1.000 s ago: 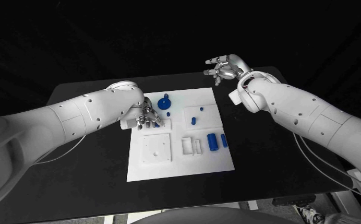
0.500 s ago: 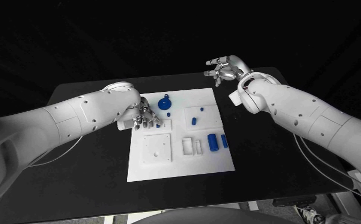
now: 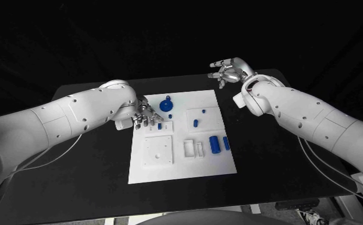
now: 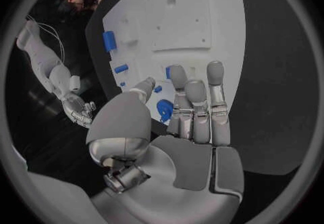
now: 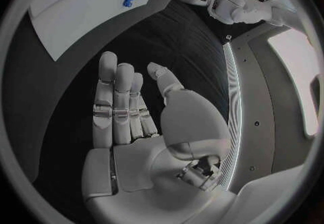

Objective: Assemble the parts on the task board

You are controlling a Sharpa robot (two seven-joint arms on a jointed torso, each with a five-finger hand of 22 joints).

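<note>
While on one task board (image 3: 181, 167), several blue parts (image 3: 214, 143), count uncertain.

1. The left hand (image 3: 145, 116) hangs over the task board's (image 3: 181, 167) far-left corner, blocking that side.
2. The board's near half lies uncovered.
3. The right hand (image 3: 227, 71) hangs over the desk's (image 3: 265, 146) far edge, well apart from the board; bare desk lies right of the board.

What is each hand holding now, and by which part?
Nothing is held. The left hand hovers with straight fingers over the board; the right hand is open above the black table.
</note>
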